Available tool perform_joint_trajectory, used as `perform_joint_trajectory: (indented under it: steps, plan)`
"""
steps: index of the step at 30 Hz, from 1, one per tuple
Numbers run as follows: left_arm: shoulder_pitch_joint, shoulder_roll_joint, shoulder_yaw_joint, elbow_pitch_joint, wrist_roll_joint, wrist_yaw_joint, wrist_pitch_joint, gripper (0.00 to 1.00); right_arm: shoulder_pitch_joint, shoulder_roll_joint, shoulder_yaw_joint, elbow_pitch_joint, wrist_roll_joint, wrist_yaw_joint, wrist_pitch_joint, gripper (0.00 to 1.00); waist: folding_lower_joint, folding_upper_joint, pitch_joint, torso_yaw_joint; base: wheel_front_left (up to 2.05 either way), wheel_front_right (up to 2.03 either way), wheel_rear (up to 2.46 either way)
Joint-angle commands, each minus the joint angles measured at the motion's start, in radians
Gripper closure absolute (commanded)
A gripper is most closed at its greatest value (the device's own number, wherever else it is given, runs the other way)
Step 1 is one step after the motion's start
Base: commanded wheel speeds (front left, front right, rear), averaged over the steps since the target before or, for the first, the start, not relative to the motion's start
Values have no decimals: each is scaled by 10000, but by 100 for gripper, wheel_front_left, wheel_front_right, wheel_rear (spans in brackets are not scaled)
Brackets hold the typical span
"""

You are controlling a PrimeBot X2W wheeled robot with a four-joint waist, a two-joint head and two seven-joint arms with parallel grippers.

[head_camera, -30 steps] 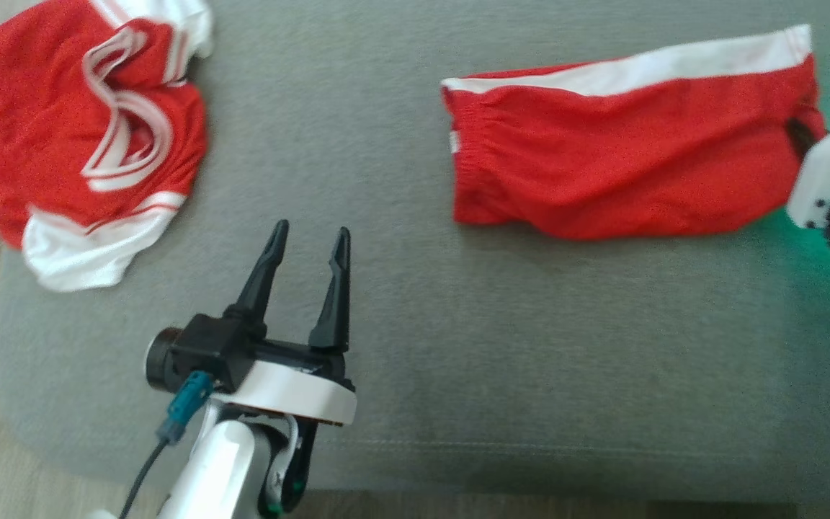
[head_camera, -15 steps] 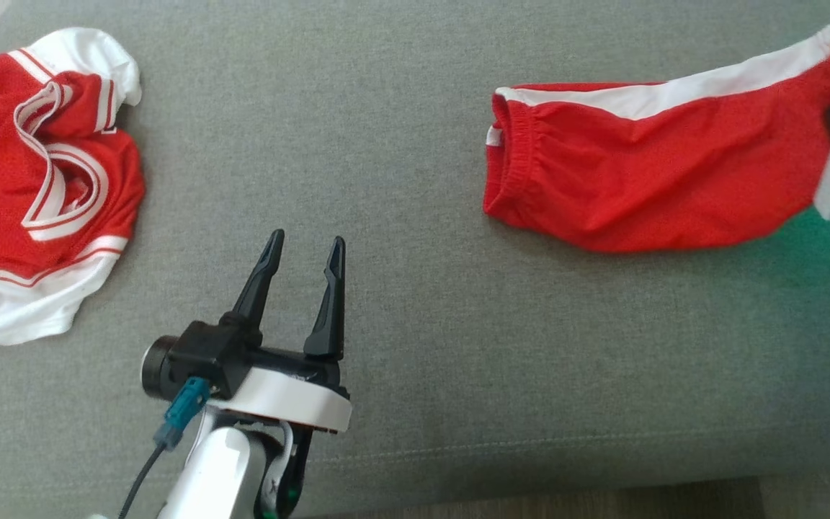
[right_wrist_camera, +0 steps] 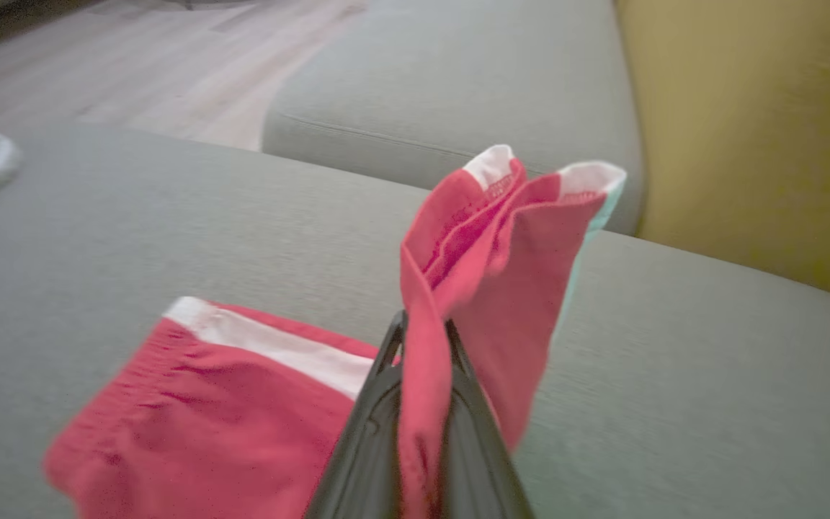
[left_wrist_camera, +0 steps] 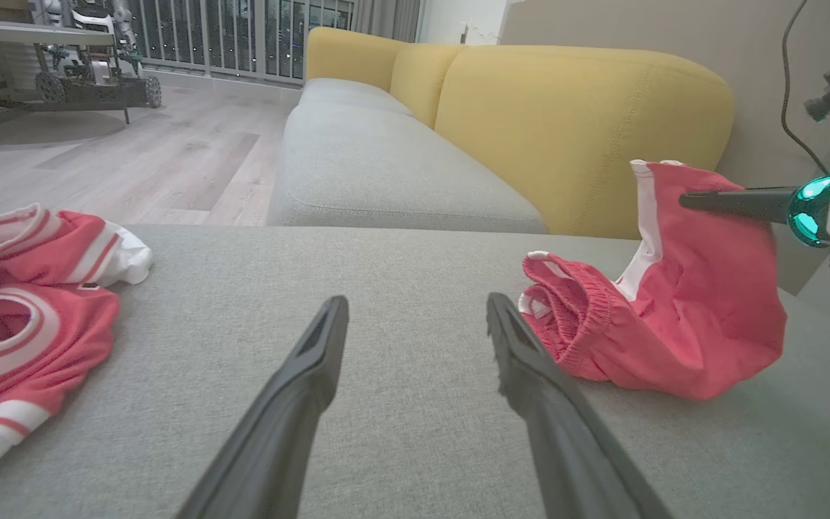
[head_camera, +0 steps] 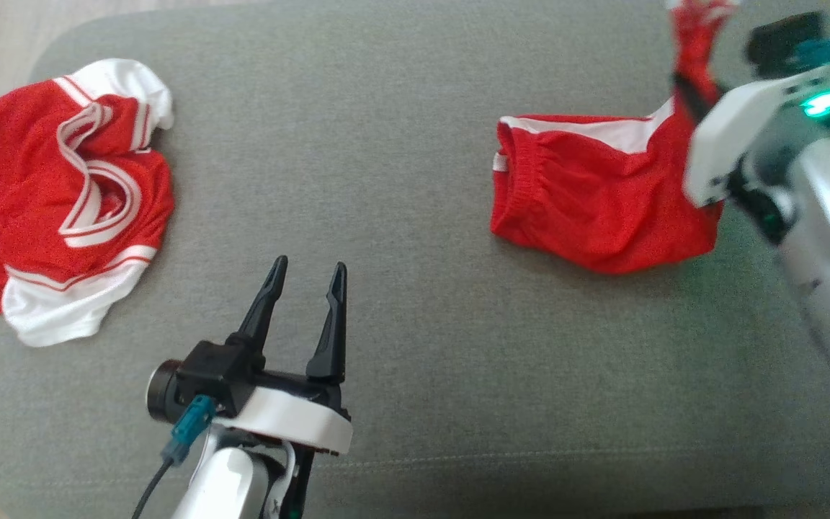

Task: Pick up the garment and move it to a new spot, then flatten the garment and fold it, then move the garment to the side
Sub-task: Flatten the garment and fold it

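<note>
The red shorts [head_camera: 595, 216], with a white stripe down the side, sit toward the right of the grey cushion [head_camera: 415, 324]. Their waistband end rests on the fabric and faces the middle, while the other end is lifted clear of the surface. That raised end is pinched in the right gripper [right_wrist_camera: 424, 324], its jaws clamped on a fold of cloth with the hem standing up above the fingertips. The left gripper [head_camera: 310, 265] hovers over bare cushion nearer the front edge, jaws spread wide and holding nothing, well apart from the shorts. A crumpled red and white jersey [head_camera: 62, 194] lies at the left end. A yellow sofa back [left_wrist_camera: 566, 122] rises beyond the cushion.
</note>
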Motion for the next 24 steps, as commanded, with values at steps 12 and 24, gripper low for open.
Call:
perform_joint_trajectory:
  steps: [12, 24]
  plan:
    - [205, 39, 21, -377, -147, 154, -51, 0, 1661, 1173, 397, -1796, 227, -4, 854, 100, 0, -1, -295, 697, 0, 0, 0]
    - [211, 39, 36, -437, -141, 264, -51, 0, 2529, 535, -944, -3365, 319, -4, 435, 0, 0, -1, -303, 643, 0, 0, 0]
